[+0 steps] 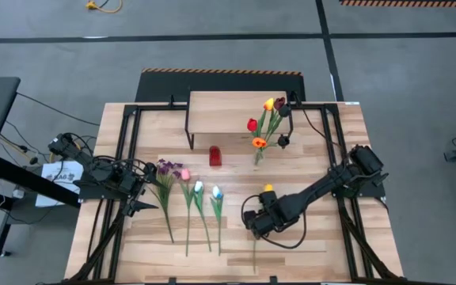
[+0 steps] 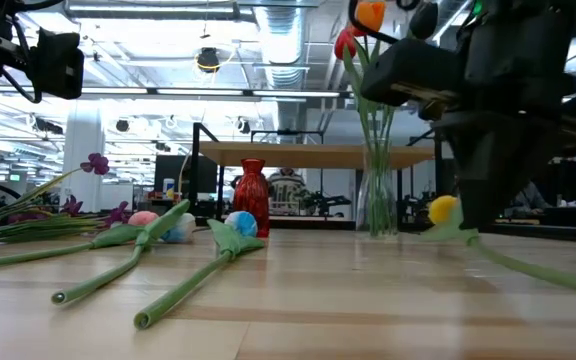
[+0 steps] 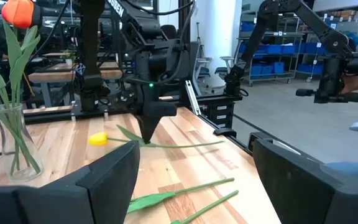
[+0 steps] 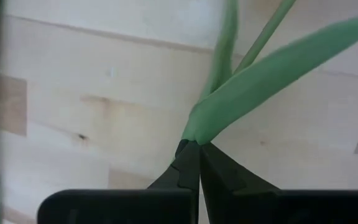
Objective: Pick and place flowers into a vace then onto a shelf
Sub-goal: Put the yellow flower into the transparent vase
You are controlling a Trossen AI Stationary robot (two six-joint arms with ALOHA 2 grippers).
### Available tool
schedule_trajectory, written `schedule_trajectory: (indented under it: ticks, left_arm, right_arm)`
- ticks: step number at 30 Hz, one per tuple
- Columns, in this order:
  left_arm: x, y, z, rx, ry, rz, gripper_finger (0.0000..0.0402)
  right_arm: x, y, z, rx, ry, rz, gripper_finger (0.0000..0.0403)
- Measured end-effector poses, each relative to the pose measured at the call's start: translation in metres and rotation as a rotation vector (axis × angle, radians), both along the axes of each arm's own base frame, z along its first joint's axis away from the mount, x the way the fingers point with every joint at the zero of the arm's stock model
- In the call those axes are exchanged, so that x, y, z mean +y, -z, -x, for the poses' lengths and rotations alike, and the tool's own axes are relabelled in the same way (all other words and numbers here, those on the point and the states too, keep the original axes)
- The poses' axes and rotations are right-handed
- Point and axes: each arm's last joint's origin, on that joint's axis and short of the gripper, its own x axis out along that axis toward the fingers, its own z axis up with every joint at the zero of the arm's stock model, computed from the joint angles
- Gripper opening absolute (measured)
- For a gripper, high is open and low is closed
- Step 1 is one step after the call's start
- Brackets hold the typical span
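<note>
My right gripper [image 1: 256,225] points down at the table's near middle and is shut on the stem of a yellow tulip [image 1: 267,188]. The tulip also shows in the low view [image 2: 443,210] and in the left wrist view [image 3: 98,139]. A clear glass vase [image 2: 376,205] stands on the table before the shelf [image 1: 228,111]. It holds red, orange, yellow and dark tulips [image 1: 267,119]. Purple sprigs [image 1: 165,169] and pink [image 1: 185,174], white [image 1: 199,188] and pale blue [image 1: 217,192] tulips lie flat on the table. My left gripper [image 1: 150,188] is open and empty beside the purple sprigs. My right gripper pinches the yellow tulip's green stem [image 4: 194,134] between its two fingertips, just where a long leaf [image 4: 278,62] branches off. The fingers come from above, pointing down, and lie across the stem. The stem's lower part [image 2: 538,270] lies along the table.
A small red vase [image 1: 214,156] stands on the table in front of the shelf, left of the glass vase. Black frame rails [image 1: 125,158] run along the table's left and right sides. Bare wood lies near the front edge [image 1: 307,261].
</note>
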Motion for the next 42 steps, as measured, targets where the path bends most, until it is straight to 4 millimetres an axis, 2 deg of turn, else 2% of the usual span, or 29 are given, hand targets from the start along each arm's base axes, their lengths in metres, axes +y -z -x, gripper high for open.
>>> schedule_trajectory:
  ticks: [12, 19, 31, 42]
  left_arm:
    - [0.000, 0.000, 0.000, 0.001, 0.016, -0.002, 0.0302]
    - [0.000, 0.000, 0.000, 0.001, 0.015, -0.002, 0.0302]
    - [0.000, 0.000, 0.000, 0.001, 0.015, -0.002, 0.0302]
    - [0.000, 0.000, 0.000, 0.001, 0.015, -0.002, 0.0302]
  right_arm:
    - [-0.002, -0.002, 0.004, 0.009, 0.003, 0.059, 0.0000]
    - [0.011, -0.010, 0.011, -0.067, -0.063, 0.158, 0.0000]
    - [0.039, -0.036, 0.030, -0.211, -0.161, 0.457, 0.0000]
    - [0.047, -0.058, 0.023, -0.276, -0.392, 0.709, 0.0000]
